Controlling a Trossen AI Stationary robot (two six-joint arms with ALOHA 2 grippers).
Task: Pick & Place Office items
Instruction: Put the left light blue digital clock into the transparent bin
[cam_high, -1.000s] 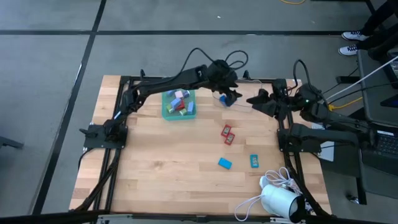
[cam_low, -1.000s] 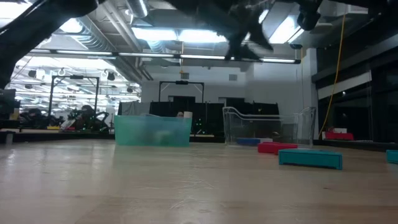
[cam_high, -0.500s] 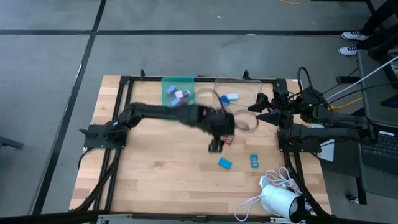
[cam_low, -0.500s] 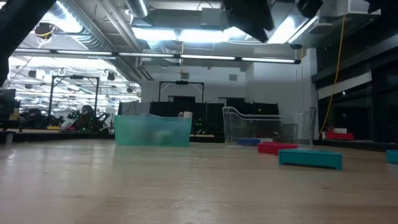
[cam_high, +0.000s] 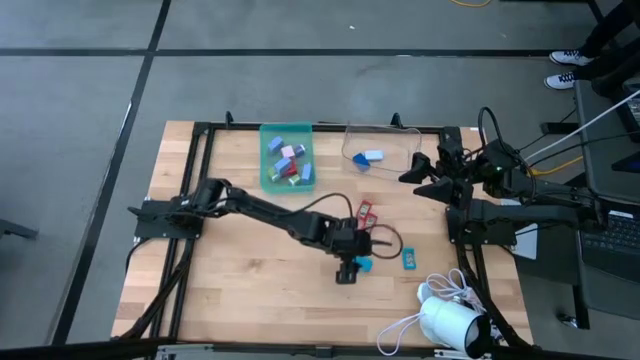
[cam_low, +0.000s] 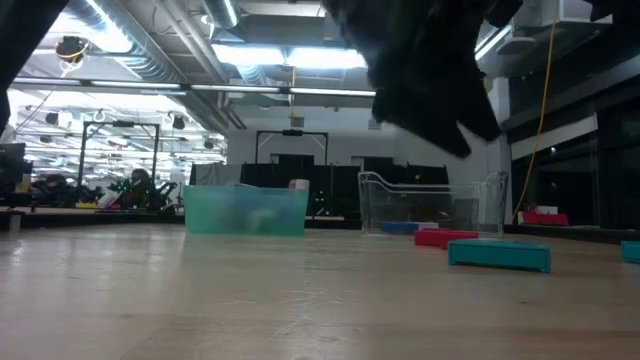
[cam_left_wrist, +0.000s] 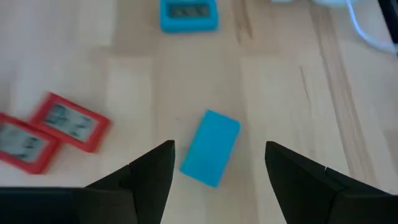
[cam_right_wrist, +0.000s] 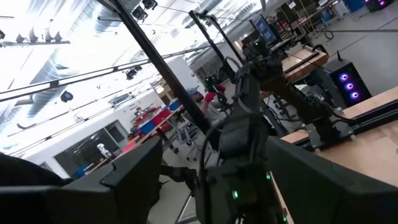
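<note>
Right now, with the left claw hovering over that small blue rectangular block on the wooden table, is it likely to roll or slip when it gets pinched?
The small blue rectangular block lies flat with squared edges, so rolling seems unlikely. Its faces look smooth, so it might slide or twist if the open left claw closes off-centre. It looks solid and probably light.

Both arms are dark, near black, built of slim jointed links on black frame bases. The left arm (cam_high: 262, 208) is long and thin, thicker at the wrist, with a black cable looping beside its gripper (cam_high: 346, 270). The gripper's fingers (cam_left_wrist: 152, 177) are flat, matte black, wedge-shaped plates. The right arm (cam_high: 520, 185) is bulkier, with black cables arching over it and small green lights (cam_right_wrist: 235, 195) glowing on its housing.
</note>
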